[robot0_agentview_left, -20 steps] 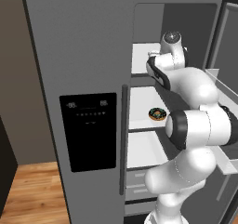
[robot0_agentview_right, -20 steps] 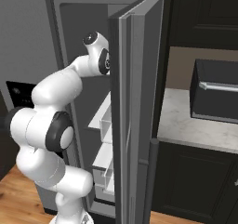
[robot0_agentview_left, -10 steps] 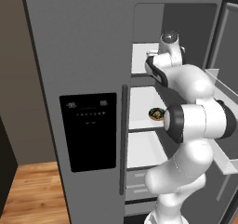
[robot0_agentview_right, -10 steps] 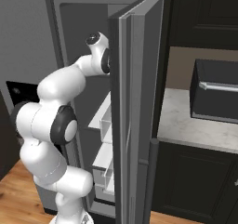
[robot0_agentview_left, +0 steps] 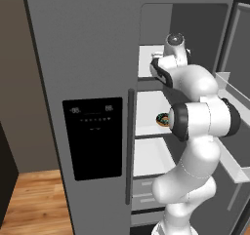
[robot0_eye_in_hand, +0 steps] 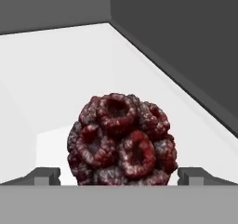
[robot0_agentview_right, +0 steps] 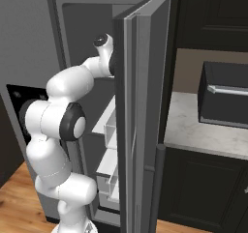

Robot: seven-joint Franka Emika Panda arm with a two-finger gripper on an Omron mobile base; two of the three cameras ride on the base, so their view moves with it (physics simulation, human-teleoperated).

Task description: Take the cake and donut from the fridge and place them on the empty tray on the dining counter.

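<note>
While your gripper (robot0_eye_in_hand: 119, 175) reaches into the fridge (robot0_agentview_left: 88, 73) with jaws spread wide and empty, the cake (robot0_eye_in_hand: 122, 140) sits right between its fingertips on a smooth white shelf (robot0_eye_in_hand: 60, 74). You see a rounded, knobbly dark-red lump with no clear long axis. Lower down lies the donut (robot0_agentview_left: 162, 119).

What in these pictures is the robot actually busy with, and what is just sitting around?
Part of the job:
- the cake, on a white fridge shelf between the open gripper tips
- the donut, one shelf lower
- the fridge, right door open

Just lying about:
- black appliance on the pale counter
- dark cabinets
</note>
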